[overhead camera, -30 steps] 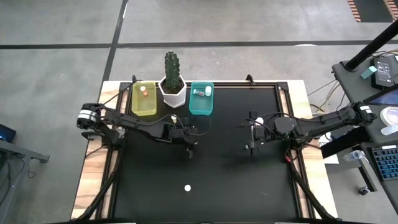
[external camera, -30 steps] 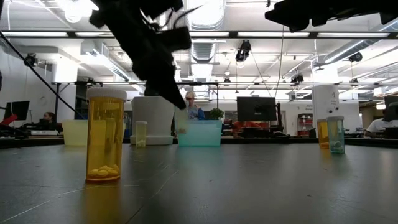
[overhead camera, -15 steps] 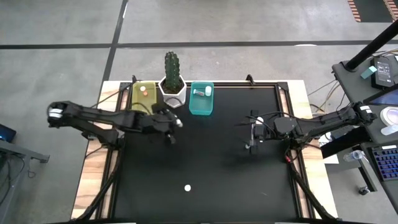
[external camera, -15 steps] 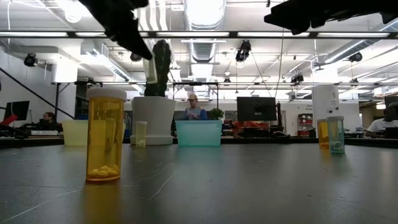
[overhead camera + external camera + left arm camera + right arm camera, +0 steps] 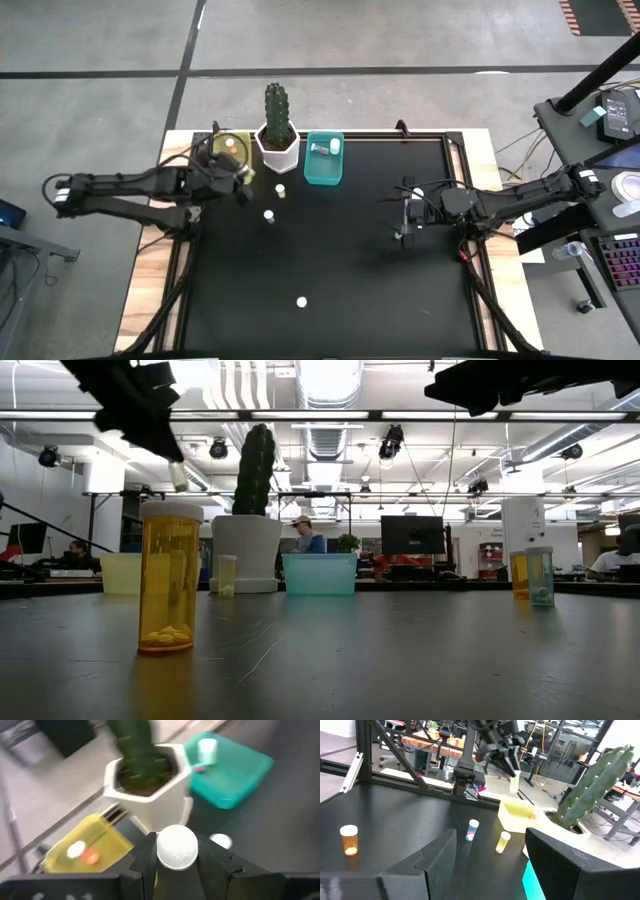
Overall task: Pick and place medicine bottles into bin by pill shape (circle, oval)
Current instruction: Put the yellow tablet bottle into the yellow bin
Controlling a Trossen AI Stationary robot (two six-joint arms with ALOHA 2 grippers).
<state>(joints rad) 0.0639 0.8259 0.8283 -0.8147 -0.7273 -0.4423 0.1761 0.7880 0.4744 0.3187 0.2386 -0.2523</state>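
- High view: the left gripper (image 5: 233, 165) hangs over the yellow bin's (image 5: 222, 146) near edge, clamped on a small bottle. I'd carry it past the rim to the bin's middle before letting go, since a release at the lip could tip it back onto the tabletop (image 5: 350, 260). Two loose bottles (image 5: 268, 215) stand beside that gripper, toward the table's middle.
- Low view: an orange translucent bottle (image 5: 168, 576) with a white cap stands upright, pills heaped at its bottom.
- Left wrist view: the fingers (image 5: 142, 862) pinch a round, ribbed white cap (image 5: 177, 847); ahead sit the hexagonal white pot (image 5: 150, 787) and the glossy teal bin (image 5: 232, 775).
- Right wrist view: the right gripper (image 5: 490, 857) waits well away, jaws spread and empty.
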